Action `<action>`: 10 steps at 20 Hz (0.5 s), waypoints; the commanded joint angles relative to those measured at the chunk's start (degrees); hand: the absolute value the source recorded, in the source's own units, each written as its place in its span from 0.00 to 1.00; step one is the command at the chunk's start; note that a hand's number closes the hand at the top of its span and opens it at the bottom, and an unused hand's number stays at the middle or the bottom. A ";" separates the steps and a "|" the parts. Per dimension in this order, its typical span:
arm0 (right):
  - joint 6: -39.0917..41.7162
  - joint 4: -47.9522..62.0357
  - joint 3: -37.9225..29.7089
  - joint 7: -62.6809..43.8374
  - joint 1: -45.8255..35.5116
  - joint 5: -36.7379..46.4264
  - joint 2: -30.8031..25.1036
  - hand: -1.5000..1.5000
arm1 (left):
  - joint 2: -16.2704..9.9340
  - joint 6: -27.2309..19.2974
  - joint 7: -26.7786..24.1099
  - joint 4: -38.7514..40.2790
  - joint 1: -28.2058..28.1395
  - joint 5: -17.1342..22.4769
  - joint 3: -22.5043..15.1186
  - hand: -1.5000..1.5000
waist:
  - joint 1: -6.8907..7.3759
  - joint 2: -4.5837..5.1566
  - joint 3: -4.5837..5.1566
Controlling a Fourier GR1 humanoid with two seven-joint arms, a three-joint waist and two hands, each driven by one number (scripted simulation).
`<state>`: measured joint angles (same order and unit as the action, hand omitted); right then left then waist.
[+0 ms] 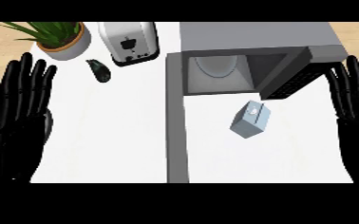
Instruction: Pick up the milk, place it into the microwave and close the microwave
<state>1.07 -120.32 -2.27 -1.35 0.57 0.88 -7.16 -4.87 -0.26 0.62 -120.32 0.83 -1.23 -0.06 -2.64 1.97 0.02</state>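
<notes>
The milk [251,120] is a small pale blue-grey carton standing on the white counter, just in front of the microwave's opening. The grey microwave [259,35] sits at the back right with its cavity [217,73] exposed and a white plate inside. Its door [177,118] is swung out toward me as a long grey strip left of the milk. My left hand [24,109] rests at the left edge, fingers straight and up. At the right edge my right hand [346,92] shows the same way, well right of the milk. Neither hand touches anything.
A silver toaster [129,42] stands at the back, left of the microwave. A potted green plant [60,38] sits in the back left corner. A small dark object [99,70] lies in front of them. A dark panel [291,78] flanks the cavity's right side.
</notes>
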 commanded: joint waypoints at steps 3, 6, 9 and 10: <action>-10.55 -1.18 7.26 -5.25 -4.88 12.90 6.85 0.00 | -0.89 2.10 -1.58 5.99 4.01 4.16 3.18 0.00 | 2.73 -1.89 0.05; -24.05 0.66 16.87 -7.12 -9.56 20.67 7.02 0.00 | -3.56 3.77 -0.89 7.30 6.82 7.07 6.68 0.00 | 3.20 -1.86 0.11; -28.31 4.14 23.58 -16.66 -12.95 25.09 7.09 0.00 | -2.53 3.76 3.73 5.27 0.40 11.48 8.49 0.00 | 3.90 -2.05 0.11; -29.91 1.81 26.35 -17.60 -10.28 26.22 7.11 0.00 | -3.69 5.63 3.57 3.05 -2.62 13.25 9.77 0.00 | 3.52 -2.16 0.07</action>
<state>-20.67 -118.79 15.33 -13.33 -8.44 20.72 -0.87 -7.21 3.12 2.89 -115.45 2.60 7.90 6.78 0.51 0.13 0.10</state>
